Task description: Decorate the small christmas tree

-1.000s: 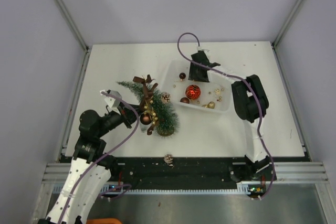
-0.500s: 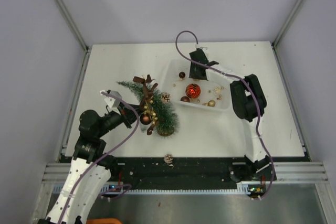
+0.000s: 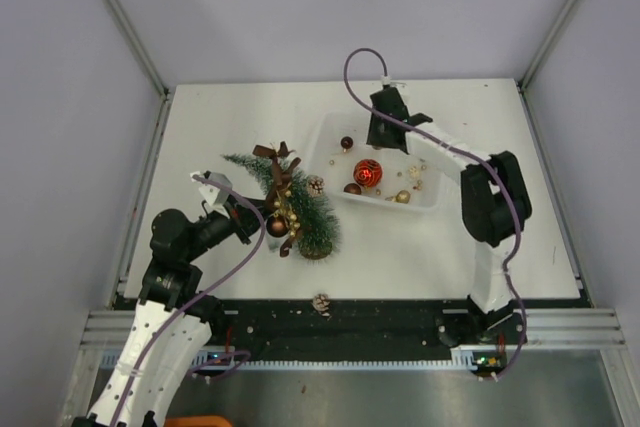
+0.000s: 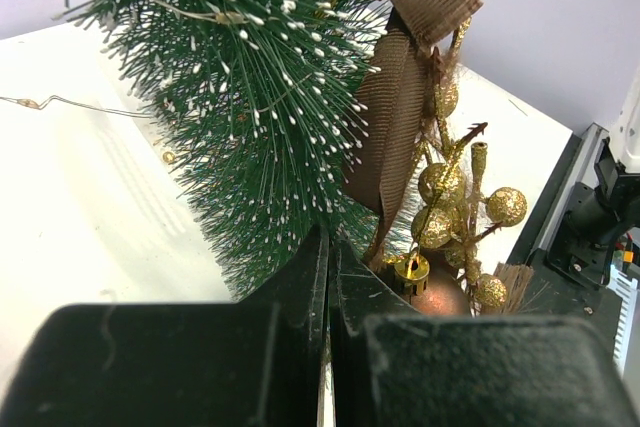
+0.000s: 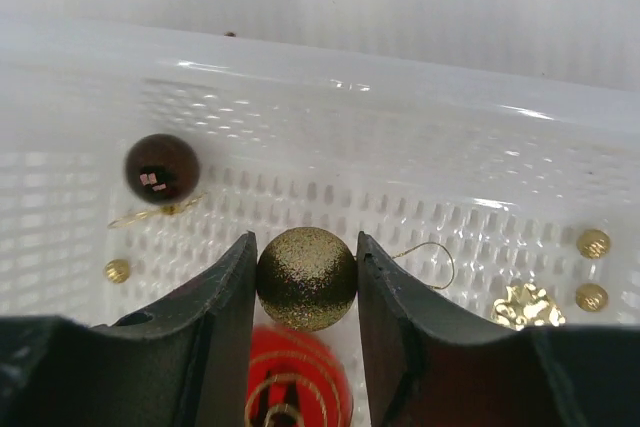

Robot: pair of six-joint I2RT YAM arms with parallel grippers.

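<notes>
- Reaches from the near-left corner with the elbow folded low and the forearm angled toward the middle of the table.
- Ends there in the left gripper point(image 3: 247, 219) point(image 4: 328, 244), clamped fully shut, fingers flat against each other.
- Noses its tips into the lower bristles of the small christmas tree point(image 3: 292, 202) point(image 4: 250, 117), just beside a brown ribbon point(image 4: 395, 117), a gold berry sprig point(image 4: 470, 205) and a copper bauble point(image 4: 437, 299) hung on it.
- Shows the tree slanted across the table, tip toward the far left, wooden base point(image 3: 318, 247) toward the near edge, left of the white tray point(image 3: 427, 205) point(image 5: 400, 137).
- Stretches from the near-right up and over, wrist tipped down above the tray's far side.
- Clasps a gold glitter bauble point(image 5: 306, 279) between both fingers of the right gripper point(image 3: 385, 135) point(image 5: 306, 243).
- Hangs over a red bauble point(image 3: 367, 173) point(image 5: 295, 399), near a dark brown bauble point(image 5: 162, 167), well apart from the tree.
</notes>
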